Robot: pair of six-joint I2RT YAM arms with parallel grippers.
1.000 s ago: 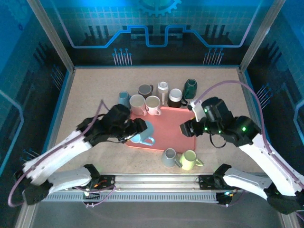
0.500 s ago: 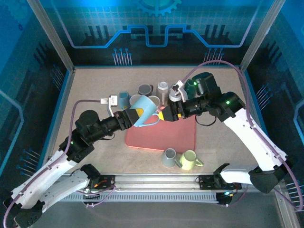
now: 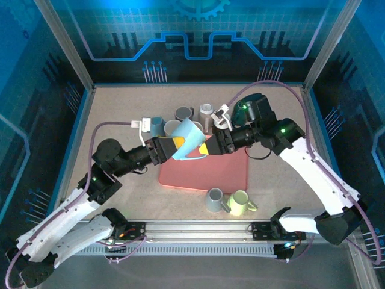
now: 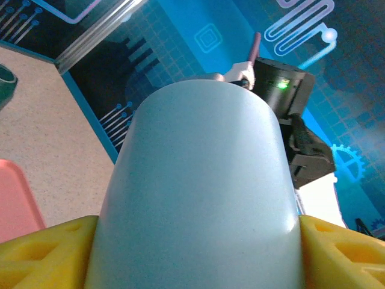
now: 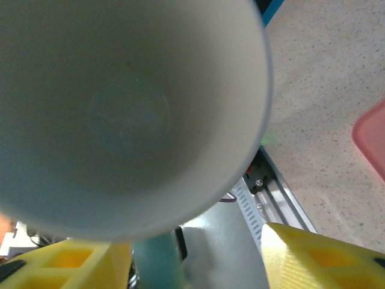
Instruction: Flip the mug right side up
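Top external: light-blue ceramic mug (image 3: 189, 140) is held sideways in the air above the 11 o'clock corner of the pink plastic tray (image 3: 222, 171). Left jaws clamp its base. Right jaws, at its 3 o'clock, are parted astride the handle.

The overhead camera looks steeply down on the blue mug (image 3: 187, 139) and whole counter (image 3: 120, 114) from far above. Both wrist cameras crowd that mug: left faces its wall, right its mouth.
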